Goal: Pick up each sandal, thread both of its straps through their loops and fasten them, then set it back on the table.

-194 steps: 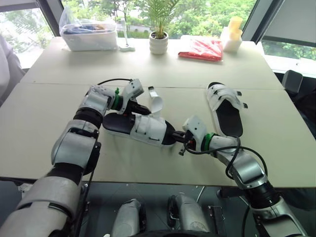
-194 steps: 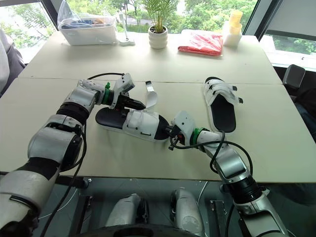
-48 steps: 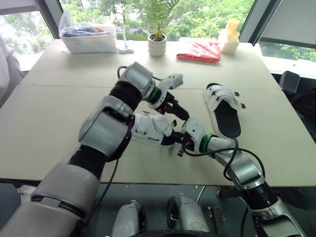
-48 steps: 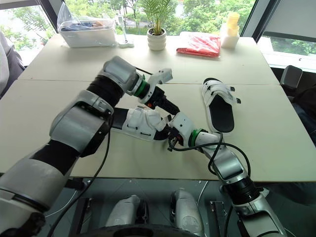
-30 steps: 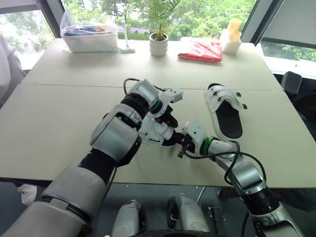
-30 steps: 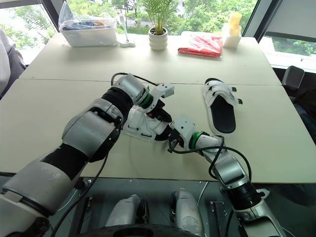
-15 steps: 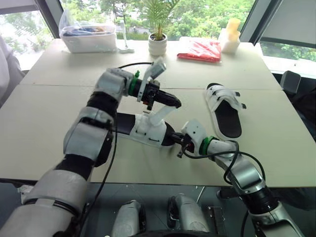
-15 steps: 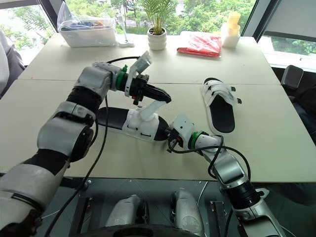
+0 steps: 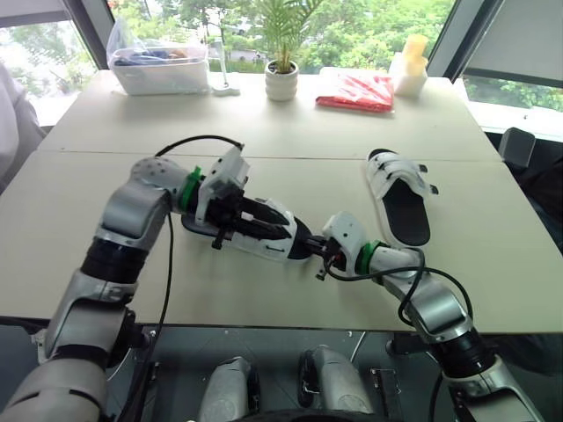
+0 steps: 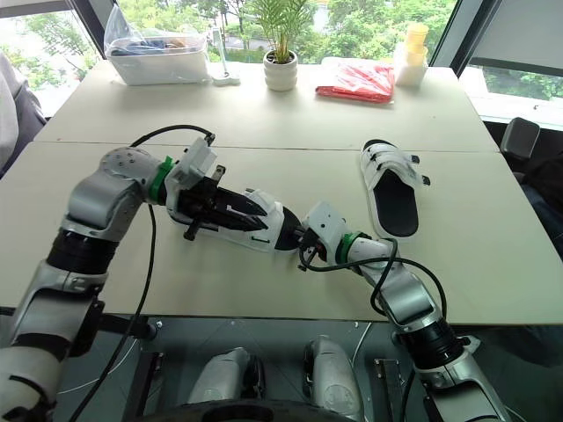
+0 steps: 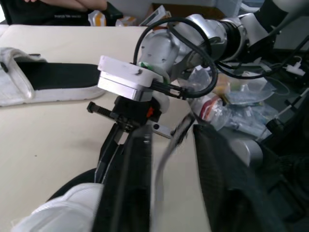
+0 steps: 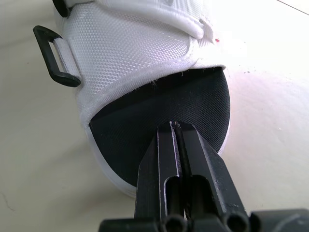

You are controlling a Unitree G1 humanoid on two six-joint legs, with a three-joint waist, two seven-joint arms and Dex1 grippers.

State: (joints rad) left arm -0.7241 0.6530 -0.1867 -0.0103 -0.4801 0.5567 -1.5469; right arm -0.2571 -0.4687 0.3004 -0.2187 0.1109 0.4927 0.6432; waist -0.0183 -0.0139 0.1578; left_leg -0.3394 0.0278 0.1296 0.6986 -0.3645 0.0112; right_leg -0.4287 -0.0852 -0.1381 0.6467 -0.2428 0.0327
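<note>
Shut tight, the right pincer [image 12: 176,126] bites the black toe edge of the near sandal [image 12: 140,53]. Its own wrist view shows this clearly: the two fingers meet with no gap, and above them is the white mesh upper with a black loop [image 12: 50,58] at its side. From the head views I can hardly make out this grip, because the black fingers blend with the black sole.

At the middle of the head frames, the left pincer [image 11: 170,137] lies along the top of the same sandal. In its wrist view the fingers stand a little apart and a pale, blurred strip runs up between them. Whether the strip touches them I cannot tell. The head views show only a small pale piece between the fingers.

Both sandals lie on the table [image 9: 493,264]. The second sandal [image 9: 406,211] is right of centre, apart from both arms, and its straps are too small to judge.
</note>
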